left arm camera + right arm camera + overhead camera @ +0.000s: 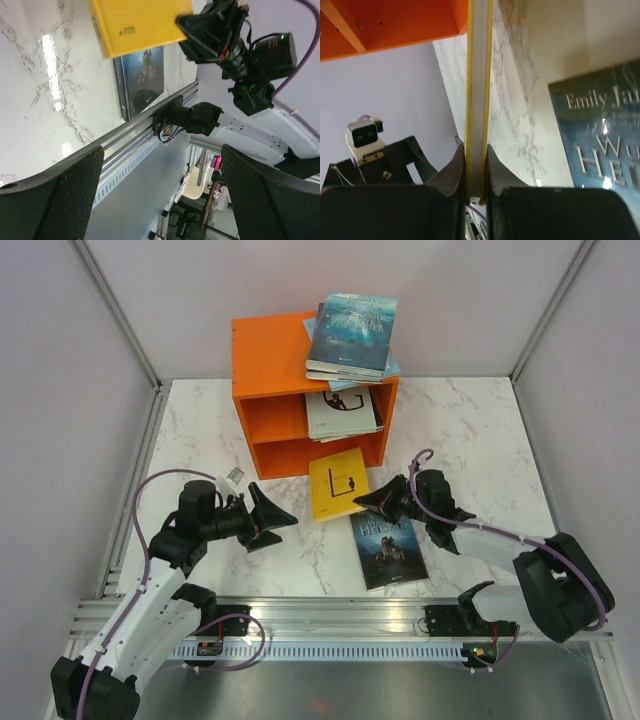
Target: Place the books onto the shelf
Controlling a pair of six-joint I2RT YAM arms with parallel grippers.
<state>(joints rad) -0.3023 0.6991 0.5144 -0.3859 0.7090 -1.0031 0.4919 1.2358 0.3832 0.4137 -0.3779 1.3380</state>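
Observation:
My right gripper is shut on the near edge of a yellow book, which hangs just in front of the orange shelf. Seen edge-on in the right wrist view, the yellow book is pinched between both fingers. A dark blue book lies flat on the table under that arm. Several books are stacked on the shelf top, and a white-grey one lies in the upper compartment. My left gripper is open and holds nothing, left of the yellow book.
The marble table is walled at the back and sides. A metal rail runs along the near edge by the arm bases. The shelf's lower compartment faces the grippers.

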